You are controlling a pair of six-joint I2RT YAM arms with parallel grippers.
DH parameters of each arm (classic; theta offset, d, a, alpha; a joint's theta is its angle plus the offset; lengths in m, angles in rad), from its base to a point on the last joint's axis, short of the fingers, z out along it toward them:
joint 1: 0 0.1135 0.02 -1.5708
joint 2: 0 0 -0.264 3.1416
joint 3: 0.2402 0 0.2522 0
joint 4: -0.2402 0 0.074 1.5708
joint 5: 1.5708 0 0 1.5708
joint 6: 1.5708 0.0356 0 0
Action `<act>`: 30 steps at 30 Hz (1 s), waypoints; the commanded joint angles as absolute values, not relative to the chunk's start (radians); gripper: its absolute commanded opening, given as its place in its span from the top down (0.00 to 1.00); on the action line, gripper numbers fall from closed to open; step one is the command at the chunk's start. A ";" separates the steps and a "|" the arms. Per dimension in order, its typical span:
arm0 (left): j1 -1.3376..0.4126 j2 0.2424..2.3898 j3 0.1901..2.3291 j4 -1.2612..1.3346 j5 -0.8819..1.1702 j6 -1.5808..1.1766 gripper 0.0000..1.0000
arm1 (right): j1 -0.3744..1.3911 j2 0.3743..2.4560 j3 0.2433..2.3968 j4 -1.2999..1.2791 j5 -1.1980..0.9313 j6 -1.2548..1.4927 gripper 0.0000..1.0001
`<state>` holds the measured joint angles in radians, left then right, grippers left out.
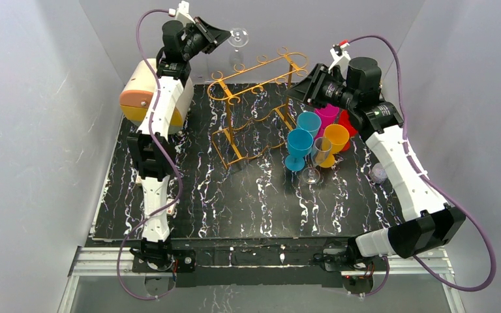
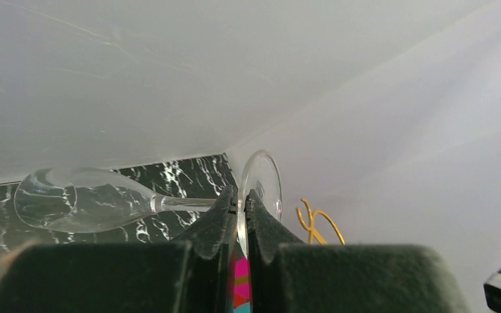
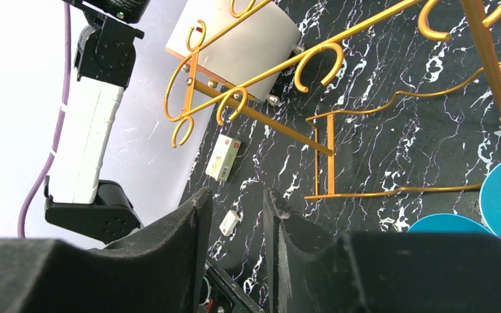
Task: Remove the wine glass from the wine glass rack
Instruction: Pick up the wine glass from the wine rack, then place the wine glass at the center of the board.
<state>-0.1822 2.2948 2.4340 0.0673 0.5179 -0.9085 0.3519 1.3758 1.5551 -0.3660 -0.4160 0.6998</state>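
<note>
Holding what, on your left side? asks the clerk.

Me: Item one, wine glass (image 2: 72, 208), clear. My left jaws pinch the flat disc of its foot, pads pressed on either face. The stem hangs vertical and the bowl points down. Location: in the air over the counter's far edge, toward the far-left corner, close to the back wall.

Clerk: And the wine glass rack (image 1: 254, 98)?

Me: Item two, golden wire, standing at the middle of the far edge. The glass looks apart from its scroll ends, so I judge the lift-off nearly done.

Clerk: Right side?

Me: My right jaws stand partly spread with nothing between them, hovering by the rack's right end.

Clerk: Other stock?

Me: Coloured goblets (image 1: 300, 143) and a second clear glass (image 1: 313, 163), grouped right of the rack. A cream-and-orange drawer box (image 1: 147, 94) sits at the far-left corner.

Clerk: Handling notes?

Me: A grip on a thin foot is slippery, so I would hold the pinch firm and move slowly. I would avoid swinging the bowl toward the wall, and bring the glass upright before setting it down clear of the goblets.
</note>
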 commanded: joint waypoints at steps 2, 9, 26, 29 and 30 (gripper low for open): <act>-0.158 2.143 2.400 0.035 0.441 -0.871 1.00 | 0.352 1.346 1.547 -0.360 -0.413 0.689 0.57; -0.077 2.042 2.314 -0.058 0.446 -0.842 1.00 | 0.351 1.317 1.523 -0.372 -0.413 0.688 0.57; -0.002 1.615 1.831 -0.198 0.413 -0.682 1.00 | 0.352 1.212 1.430 -0.387 -0.453 0.723 0.57; -0.002 1.546 1.752 -0.195 0.421 -0.679 1.00 | 0.352 1.188 1.395 -0.375 -0.467 0.742 0.57; -0.002 1.526 1.732 -0.195 0.425 -0.680 1.00 | 0.352 1.181 1.385 -0.371 -0.470 0.747 0.57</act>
<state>0.0021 1.6245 1.7870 -0.2043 0.4049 -0.7063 0.3519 1.2236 1.4147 -0.4007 -0.4370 0.7200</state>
